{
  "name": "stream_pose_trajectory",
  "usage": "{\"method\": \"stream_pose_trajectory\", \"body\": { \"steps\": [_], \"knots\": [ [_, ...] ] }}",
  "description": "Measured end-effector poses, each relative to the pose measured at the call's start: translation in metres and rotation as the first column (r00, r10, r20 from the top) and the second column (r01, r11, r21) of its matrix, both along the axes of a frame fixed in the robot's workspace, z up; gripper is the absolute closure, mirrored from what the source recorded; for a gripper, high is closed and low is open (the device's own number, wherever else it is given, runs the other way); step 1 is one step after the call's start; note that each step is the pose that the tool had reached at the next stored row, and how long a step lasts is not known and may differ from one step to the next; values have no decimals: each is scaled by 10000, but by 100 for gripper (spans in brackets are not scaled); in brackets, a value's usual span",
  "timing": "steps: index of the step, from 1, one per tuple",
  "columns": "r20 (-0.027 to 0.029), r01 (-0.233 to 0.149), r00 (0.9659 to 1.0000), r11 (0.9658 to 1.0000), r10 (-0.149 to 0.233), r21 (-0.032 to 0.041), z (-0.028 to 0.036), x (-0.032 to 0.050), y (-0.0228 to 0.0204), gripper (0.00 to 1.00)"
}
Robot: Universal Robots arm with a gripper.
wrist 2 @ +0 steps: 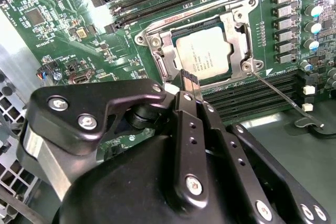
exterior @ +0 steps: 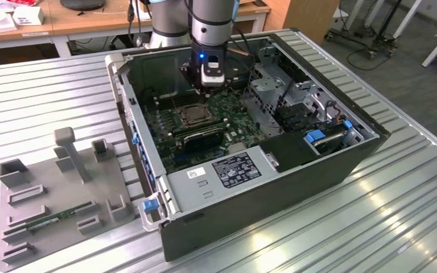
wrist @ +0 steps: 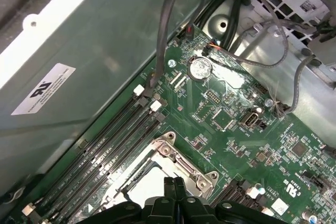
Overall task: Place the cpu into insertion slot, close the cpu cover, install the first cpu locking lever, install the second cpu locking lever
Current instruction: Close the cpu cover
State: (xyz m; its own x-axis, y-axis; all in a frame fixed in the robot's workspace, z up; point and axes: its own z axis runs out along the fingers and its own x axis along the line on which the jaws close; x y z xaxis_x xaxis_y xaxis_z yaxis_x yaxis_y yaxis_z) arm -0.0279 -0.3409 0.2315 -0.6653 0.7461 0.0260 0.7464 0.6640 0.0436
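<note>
Hovering beside the cpu cover (wrist 2: 239, 35), the jaws sat pinched narrow, empty (cpu (wrist 2: 205, 51) seated); a skewed push could slip off the thin locking lever (wrist 2: 278, 92).

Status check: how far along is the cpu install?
Done: the cpu is seated, with the cover down around it. In hand: the gripper hovers by the cover's edge. Left: at least one lever angles away from the cover, seemingly unlatched.

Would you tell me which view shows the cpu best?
The second wrist view: the cpu lies unobstructed, framed by the cpu cover. The exterior view shows it tiny; the first wrist view, partly behind the end effector.
</note>
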Motion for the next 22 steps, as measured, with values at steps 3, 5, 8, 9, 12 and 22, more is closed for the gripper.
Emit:
{"method": "stream_pose_trajectory", "body": {
  "steps": [3, 5, 8, 9, 12, 22],
  "knots": [
    [0, -339, 9994, 9994, 339, 0, -1, 0, 0, 89],
    [0, -638, 9980, 9980, 638, 0, -1, 0, 0, 89],
    [0, -1179, 9930, 9930, 1179, 0, -2, 0, 0, 89],
    [1, -1268, 9919, 9919, 1268, -1, -2, 0, 0, 89],
    [1, -1303, 9915, 9915, 1303, 1, -3, 0, 0, 89],
    [0, -1308, 9914, 9914, 1308, 0, -2, 0, 0, 89]
  ]
}}
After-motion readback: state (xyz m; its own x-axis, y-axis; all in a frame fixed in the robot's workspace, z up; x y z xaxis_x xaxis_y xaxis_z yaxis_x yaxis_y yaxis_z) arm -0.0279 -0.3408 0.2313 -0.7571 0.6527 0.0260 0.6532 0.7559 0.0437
